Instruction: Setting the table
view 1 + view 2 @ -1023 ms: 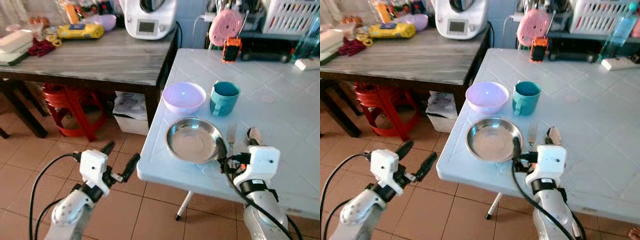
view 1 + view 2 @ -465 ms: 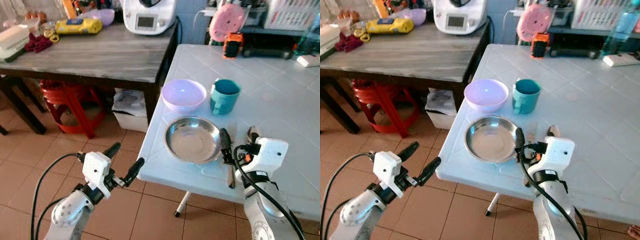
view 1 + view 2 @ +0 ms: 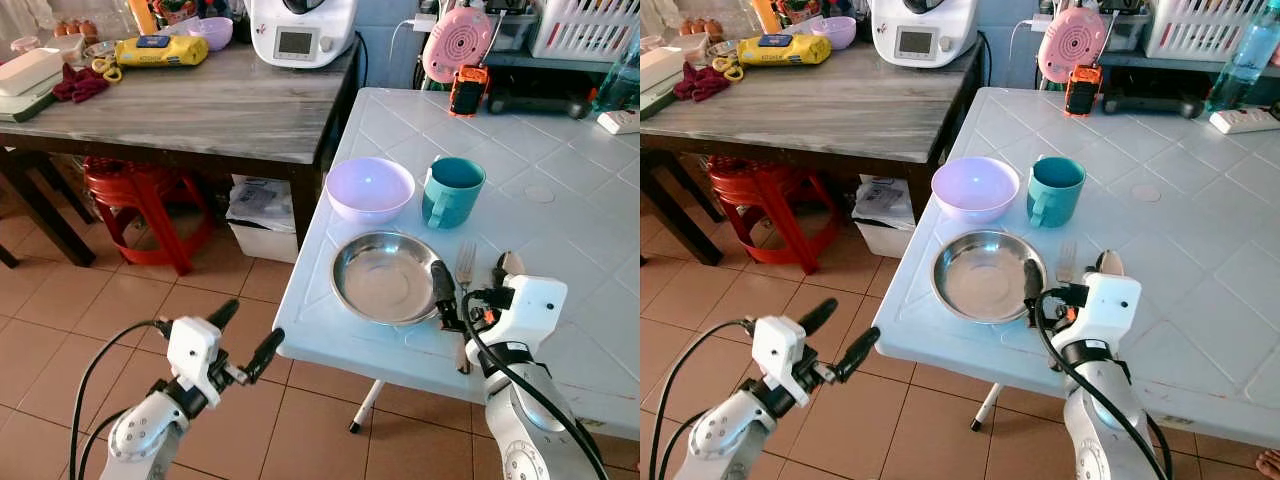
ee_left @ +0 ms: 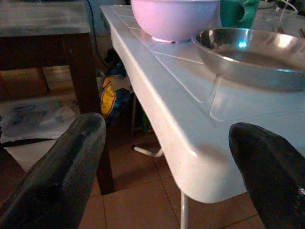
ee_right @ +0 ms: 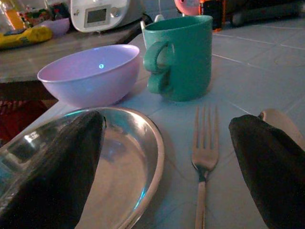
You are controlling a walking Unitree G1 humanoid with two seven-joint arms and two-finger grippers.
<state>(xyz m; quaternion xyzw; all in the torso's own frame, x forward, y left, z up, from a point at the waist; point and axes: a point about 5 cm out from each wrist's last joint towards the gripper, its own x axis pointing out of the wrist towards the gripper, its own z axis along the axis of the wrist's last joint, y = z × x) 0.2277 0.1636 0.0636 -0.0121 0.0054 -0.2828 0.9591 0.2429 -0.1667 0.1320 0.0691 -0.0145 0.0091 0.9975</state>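
Lying flat beside steel plate (image 3: 385, 278), silver fork (image 5: 204, 162), tines toward mug (image 5: 183, 56)

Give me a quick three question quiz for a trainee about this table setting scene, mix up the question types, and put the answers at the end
1. True or false: the fork lies inside the steel plate.
2. Which dish stands beside the teal mug? A) lilac bowl B) glass jar C) wooden tray
3. Fill in: the right gripper hovers with open fingers over the ____.

Key
1. False: the fork lies on the white table, beside the plate.
2. A
3. fork
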